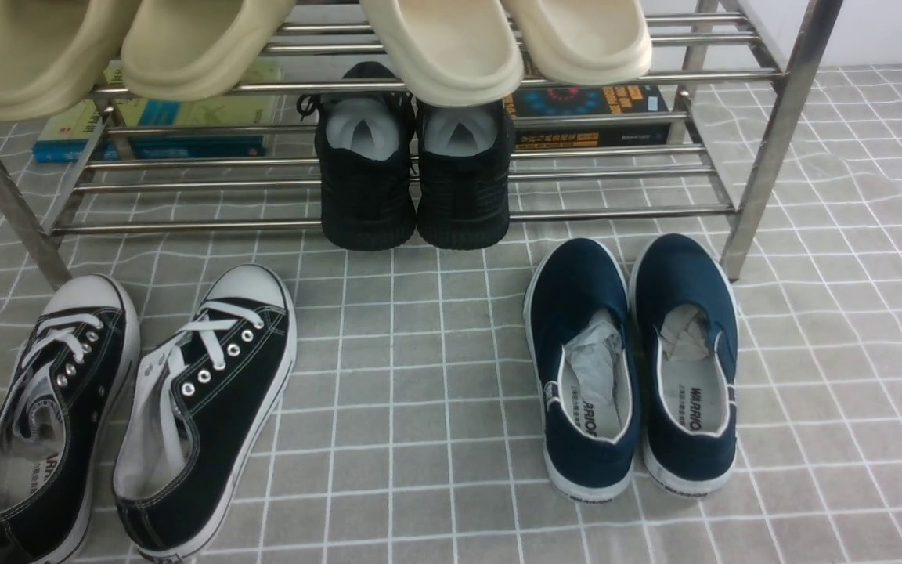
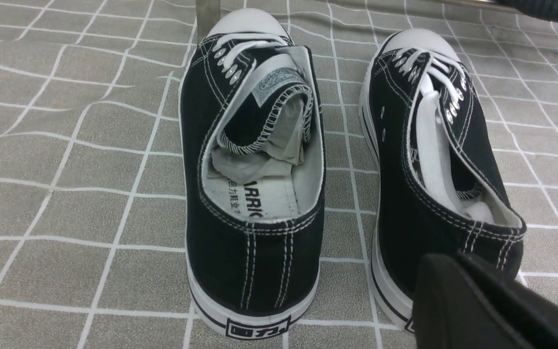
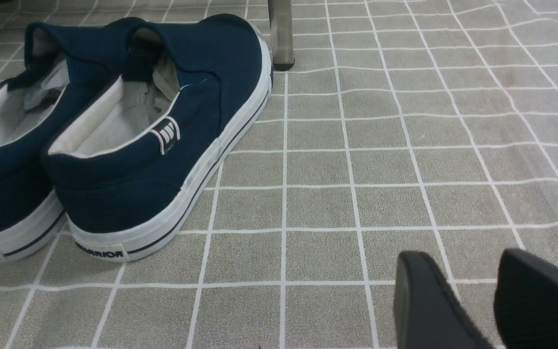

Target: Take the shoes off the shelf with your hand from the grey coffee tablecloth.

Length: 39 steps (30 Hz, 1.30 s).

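Observation:
The shoes, black canvas with white laces and toe caps, stand side by side on the grey coffee tablecloth (image 1: pixel 420 376) at the front left, one (image 1: pixel 48 415) beside the other (image 1: pixel 208 407), in front of the shelf (image 1: pixel 185 227). In the left wrist view I look at both heels (image 2: pixel 252 194) (image 2: pixel 434 145). My left gripper (image 2: pixel 456 261) is shut, empty, low behind the heel of the right-hand shoe. My right gripper (image 3: pixel 460 271) hovers open over bare cloth, to the side of the navy pair. Neither gripper shows in the front view.
All-black knit sneakers (image 1: pixel 416 180) sit on the shelf's lower tier and beige slippers (image 1: pixel 451 47) on the top tier. Books (image 1: pixel 153 125) (image 1: pixel 588 113) lie behind the bars. Navy slip-ons (image 1: pixel 631 360) (image 3: pixel 162 131) stand on the cloth near the shelf's right leg (image 3: pixel 281 34).

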Motion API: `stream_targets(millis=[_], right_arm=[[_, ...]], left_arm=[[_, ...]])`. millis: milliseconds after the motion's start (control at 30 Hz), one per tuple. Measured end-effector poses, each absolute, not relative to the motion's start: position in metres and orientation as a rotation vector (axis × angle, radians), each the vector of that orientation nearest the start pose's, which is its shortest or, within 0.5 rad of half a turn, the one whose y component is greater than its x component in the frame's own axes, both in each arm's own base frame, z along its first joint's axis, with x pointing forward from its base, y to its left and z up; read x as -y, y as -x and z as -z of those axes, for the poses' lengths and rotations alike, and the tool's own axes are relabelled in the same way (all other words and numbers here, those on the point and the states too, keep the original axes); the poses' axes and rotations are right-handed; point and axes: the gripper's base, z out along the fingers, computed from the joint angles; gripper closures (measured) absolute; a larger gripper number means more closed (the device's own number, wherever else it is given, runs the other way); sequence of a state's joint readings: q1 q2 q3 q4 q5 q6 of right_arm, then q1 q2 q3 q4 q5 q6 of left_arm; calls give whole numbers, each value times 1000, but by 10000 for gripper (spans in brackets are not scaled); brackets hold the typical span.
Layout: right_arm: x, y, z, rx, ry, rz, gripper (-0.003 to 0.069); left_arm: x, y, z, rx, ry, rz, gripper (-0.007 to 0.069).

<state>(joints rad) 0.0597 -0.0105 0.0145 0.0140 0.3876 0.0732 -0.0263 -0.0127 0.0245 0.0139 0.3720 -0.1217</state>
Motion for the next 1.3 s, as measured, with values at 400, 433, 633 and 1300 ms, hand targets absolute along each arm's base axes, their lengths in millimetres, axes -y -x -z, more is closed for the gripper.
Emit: stream_targets(millis=[400, 433, 633, 1300], right_arm=[[-4, -52, -174, -1876, -21, -105, 420], [-4, -52, -174, -1876, -21, -105, 420], [-4, -52, -174, -1876, -21, -105, 420], [-4, -52, -174, -1876, -21, -105, 420]], left_arm=[[1, -53, -172, -1867, 80, 89, 576], [1, -53, -172, -1867, 80, 89, 574], [1, -53, -172, -1867, 80, 89, 572], [1, -52, -172, -1867, 81, 89, 552]])
